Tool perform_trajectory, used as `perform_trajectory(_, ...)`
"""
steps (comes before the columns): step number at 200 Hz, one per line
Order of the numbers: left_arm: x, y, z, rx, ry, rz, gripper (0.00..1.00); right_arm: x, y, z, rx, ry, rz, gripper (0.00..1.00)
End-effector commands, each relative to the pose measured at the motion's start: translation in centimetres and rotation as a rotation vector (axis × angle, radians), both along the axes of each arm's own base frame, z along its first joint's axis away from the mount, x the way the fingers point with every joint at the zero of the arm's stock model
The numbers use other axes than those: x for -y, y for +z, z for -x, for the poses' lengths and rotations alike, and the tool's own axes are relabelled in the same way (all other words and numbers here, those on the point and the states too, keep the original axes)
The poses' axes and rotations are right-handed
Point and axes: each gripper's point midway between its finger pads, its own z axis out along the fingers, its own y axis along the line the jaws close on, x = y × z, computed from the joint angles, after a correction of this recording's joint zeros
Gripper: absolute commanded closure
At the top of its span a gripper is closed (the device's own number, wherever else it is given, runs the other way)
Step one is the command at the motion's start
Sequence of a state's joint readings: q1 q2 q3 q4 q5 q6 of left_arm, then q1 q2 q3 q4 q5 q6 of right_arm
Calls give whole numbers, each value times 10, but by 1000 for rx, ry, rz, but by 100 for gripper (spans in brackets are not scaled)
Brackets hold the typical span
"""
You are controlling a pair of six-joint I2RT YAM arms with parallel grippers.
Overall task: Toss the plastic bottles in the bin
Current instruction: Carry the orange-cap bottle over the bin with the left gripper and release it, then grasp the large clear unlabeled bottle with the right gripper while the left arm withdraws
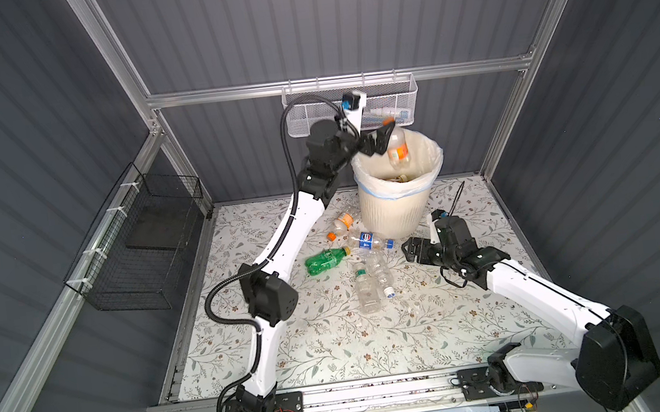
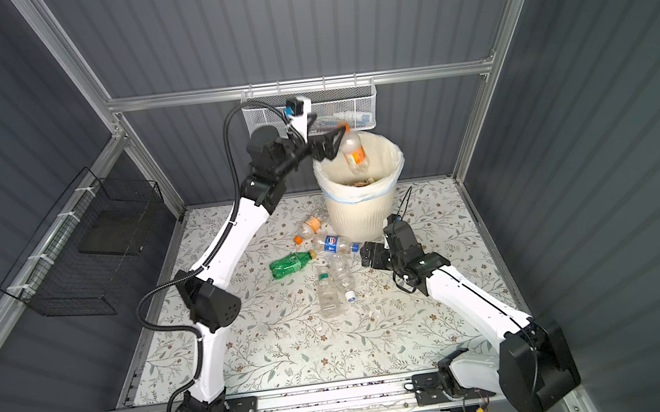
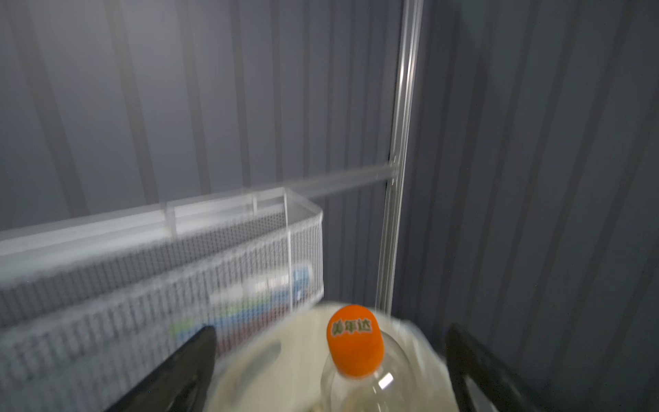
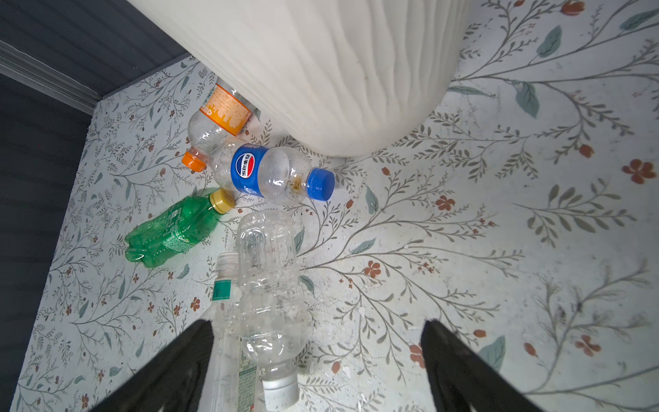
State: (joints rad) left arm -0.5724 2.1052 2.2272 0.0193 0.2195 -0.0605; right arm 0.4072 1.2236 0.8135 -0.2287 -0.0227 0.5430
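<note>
Left gripper [image 1: 382, 139] spread over the bin [image 1: 396, 212], orange-capped bottle [image 1: 397, 147] loose; right gripper [image 4: 316, 324] spread too

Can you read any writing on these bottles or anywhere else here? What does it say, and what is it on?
"美年达": on the orange cap of the bottle above the bin.
"百事可乐": on the blue label of the blue-capped bottle.
"Sprite": faint, on the green bottle.
Orange label and green label: print too small to read.
</note>
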Motion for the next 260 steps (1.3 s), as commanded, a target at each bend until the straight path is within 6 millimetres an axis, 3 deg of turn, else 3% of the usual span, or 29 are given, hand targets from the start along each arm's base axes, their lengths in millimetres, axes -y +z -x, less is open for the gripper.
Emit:
perform_trajectory(1, -57, 123, 64, 234, 50, 162, 0, 0, -12, 5, -32, 1, 5, 7)
perform_trajectory(22, -71, 131, 83, 272, 70, 145, 0, -9, -16, 1, -49, 28, 4, 7)
perform_trajectory(56, -94, 107, 92, 253, 169, 74, 0, -20, -26, -1, -77, 71, 54, 7)
perform_trajectory(91, -119, 38, 88, 124, 281, -56, 0, -26, -34, 3, -95, 97, 99, 7)
perform_trajectory(124, -141, -26, 92, -6, 351, -170, 0, -46, -43, 7, -120, 156, 127, 7)
perform_trajectory(127, -143, -43, 91, -37, 359, -193, 0, -48, -44, 7, -120, 162, 128, 7)
perform_trajectory(137, -154, -65, 91, -85, 392, -213, 0, -55, -49, 7, -132, 177, 133, 7)
perform_trajectory(163, -175, -124, 99, -227, 435, -228, 0, -73, -59, 3, -148, 207, 138, 8)
perform_trajectory(191, -184, -182, 113, -360, 447, -247, 0, -88, -69, -3, -166, 249, 157, 9)
perform_trajectory(224, -187, -220, 128, -472, 431, -251, 0, -97, -76, -9, -177, 291, 199, 13)
perform_trajectory(260, -188, -243, 134, -536, 432, -244, 0, -102, -85, -16, -179, 311, 230, 16)
